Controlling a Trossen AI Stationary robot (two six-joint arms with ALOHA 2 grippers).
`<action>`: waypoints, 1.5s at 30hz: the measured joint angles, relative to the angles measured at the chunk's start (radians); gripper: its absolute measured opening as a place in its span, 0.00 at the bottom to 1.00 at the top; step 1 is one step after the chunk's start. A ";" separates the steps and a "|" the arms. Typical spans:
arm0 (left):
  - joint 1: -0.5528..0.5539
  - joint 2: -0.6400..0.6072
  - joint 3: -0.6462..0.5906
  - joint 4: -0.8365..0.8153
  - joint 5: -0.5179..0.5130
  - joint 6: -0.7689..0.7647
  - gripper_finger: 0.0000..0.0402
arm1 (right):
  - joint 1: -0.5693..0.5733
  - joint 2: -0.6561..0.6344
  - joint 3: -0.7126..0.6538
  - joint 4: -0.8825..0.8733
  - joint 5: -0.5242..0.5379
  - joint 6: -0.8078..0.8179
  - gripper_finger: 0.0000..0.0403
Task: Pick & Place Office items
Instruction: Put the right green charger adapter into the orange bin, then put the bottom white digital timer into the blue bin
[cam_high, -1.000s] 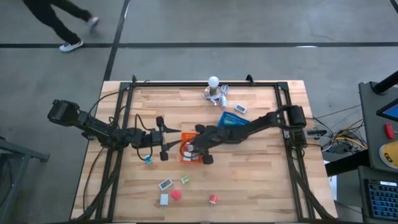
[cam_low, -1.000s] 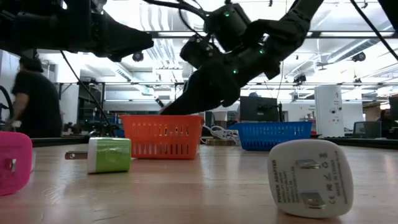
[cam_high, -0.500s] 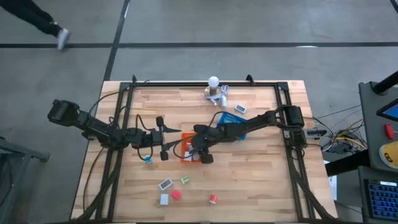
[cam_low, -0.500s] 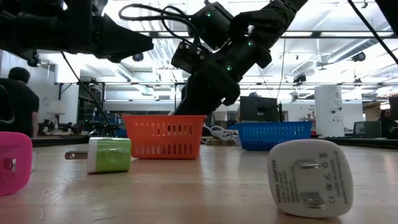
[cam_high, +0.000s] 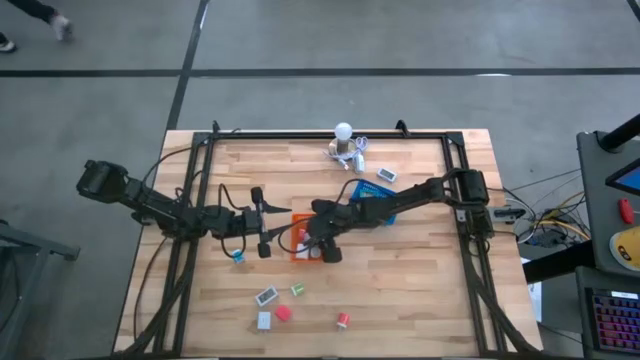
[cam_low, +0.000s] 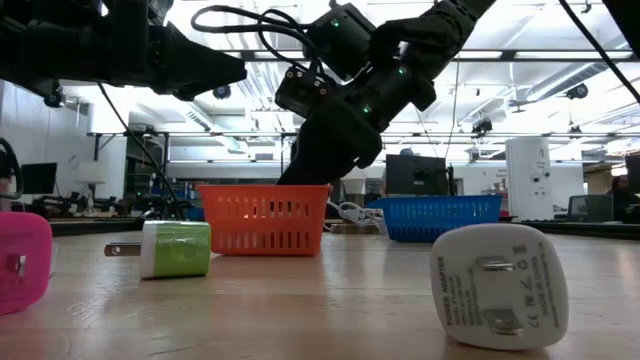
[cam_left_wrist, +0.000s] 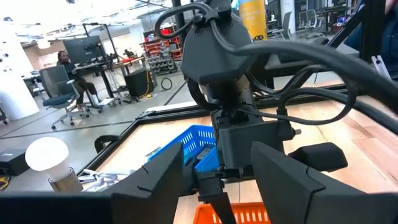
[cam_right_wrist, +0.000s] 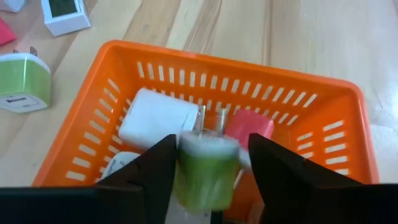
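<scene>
1. Plug (cam_right_wrist: 200, 163), green, blurred between the part-open fingers of right gripper (cam_right_wrist: 208, 171), above orange tray (cam_right_wrist: 323, 102).
2. Risk: it could bounce off the white plug (cam_right_wrist: 155, 118) inside, over the rim.
3. Left gripper (cam_left_wrist: 214, 186) beside the tray, half-open, empty.

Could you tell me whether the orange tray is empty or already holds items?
Not empty: the orange tray holds a white plug and a pink one, with a green plug between the right gripper fingers above.
</scene>
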 joint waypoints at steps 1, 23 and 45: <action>0.000 0.000 0.000 0.000 0.000 0.000 0.49 | 0.000 0.000 0.000 0.004 0.000 0.000 0.50; 0.000 0.000 -0.001 -0.073 0.003 -0.015 0.49 | 0.056 -0.002 -0.067 0.402 0.001 -0.069 0.54; 0.000 0.000 -0.002 -0.179 0.004 -0.095 0.49 | 0.199 -0.247 -0.455 0.828 0.132 -0.133 0.54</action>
